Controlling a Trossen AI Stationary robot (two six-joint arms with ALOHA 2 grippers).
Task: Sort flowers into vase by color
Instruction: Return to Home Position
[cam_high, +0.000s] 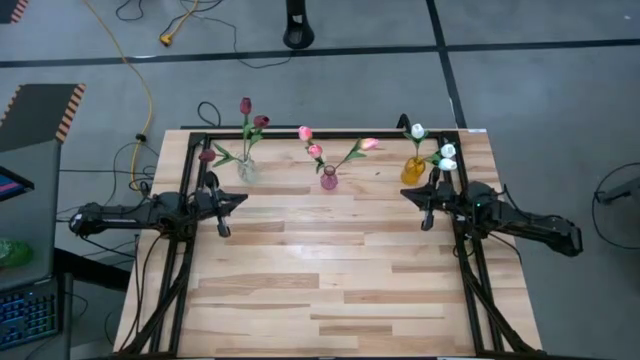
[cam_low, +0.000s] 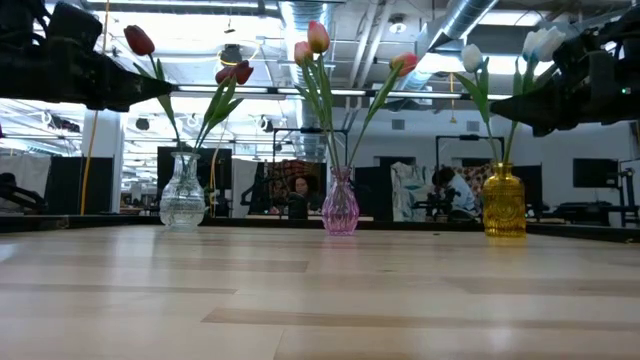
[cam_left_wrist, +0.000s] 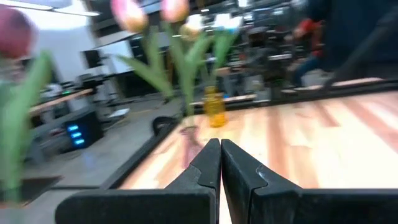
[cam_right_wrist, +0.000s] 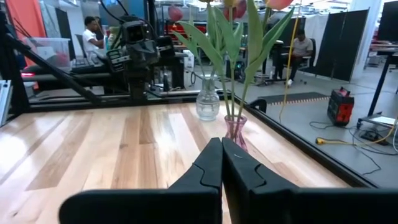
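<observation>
Three vases (cam_high: 329, 180) holding sorted flowers (cam_high: 306, 133), left claw (cam_high: 243, 198) closed, right claw (cam_high: 405, 193) closed

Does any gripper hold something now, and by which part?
Nothing is held: the left gripper and the right gripper are both shut and empty.

Red tulips (cam_high: 245, 105), pink tulips (cam_high: 305, 133), white tulips (cam_high: 417, 131) — purple vase (cam_high: 329, 180), amber vase (cam_high: 413, 170)

I see a row along the far edge of the table (cam_high: 330, 270): left vase (cam_high: 247, 171), middle vase (cam_high: 329, 181), right vase (cam_high: 413, 171), with flowers (cam_high: 305, 133) in each.
</observation>
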